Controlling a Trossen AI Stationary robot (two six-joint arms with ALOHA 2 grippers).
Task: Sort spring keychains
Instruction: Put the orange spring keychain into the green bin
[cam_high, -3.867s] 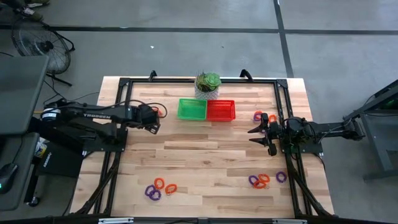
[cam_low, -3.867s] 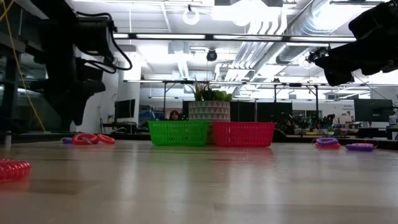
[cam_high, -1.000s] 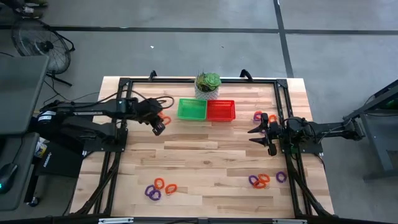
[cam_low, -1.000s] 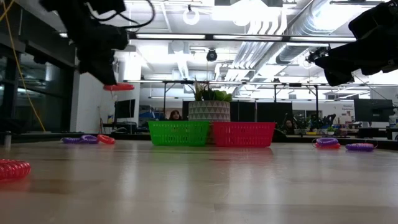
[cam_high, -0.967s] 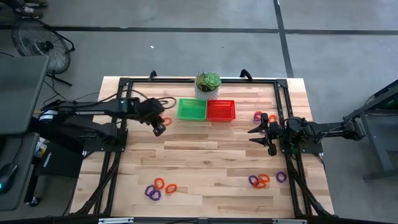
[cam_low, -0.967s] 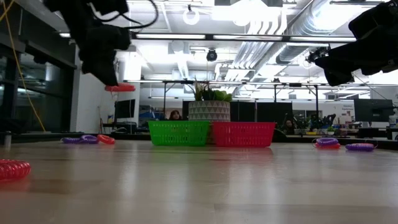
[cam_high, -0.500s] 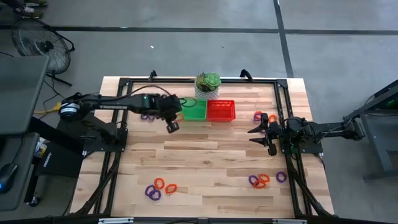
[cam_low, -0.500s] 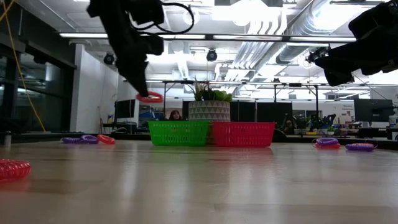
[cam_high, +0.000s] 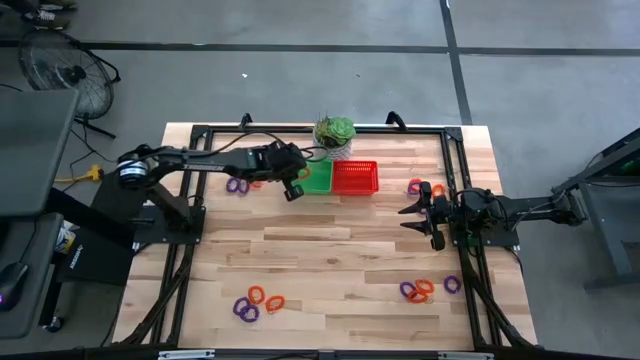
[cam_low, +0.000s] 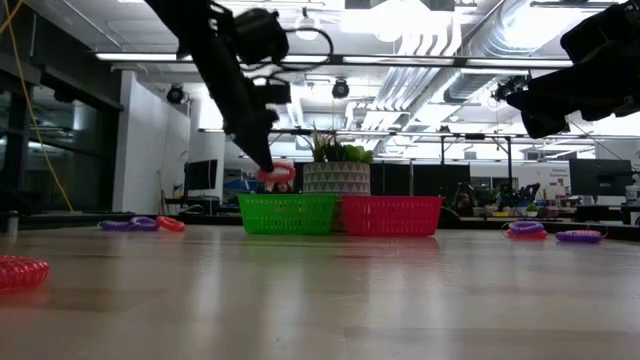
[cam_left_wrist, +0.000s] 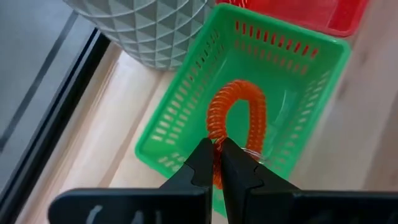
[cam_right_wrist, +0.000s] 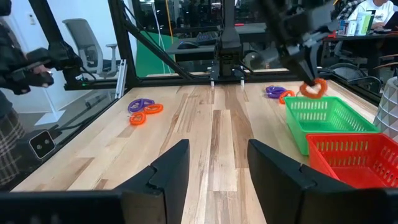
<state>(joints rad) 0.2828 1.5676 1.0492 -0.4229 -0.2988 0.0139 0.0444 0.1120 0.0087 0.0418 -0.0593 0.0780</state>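
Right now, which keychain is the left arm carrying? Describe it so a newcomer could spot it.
Start at the potted plant on the table's far edge; the green mesh basket sits just in front of it. Above that basket, the left gripper pinches one orange spring keychain. It is the only keychain off the table; the others lie in loose clusters on the wood.

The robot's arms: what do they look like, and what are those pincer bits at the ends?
Both arms are dark, nearly black, built from slim jointed segments, with thin black cables looping along the left one. The left gripper ends in two flat, pointed black fingers. The right gripper has broader, angular black fingers. These jaws look like matte plastic, and no markings are legible here.
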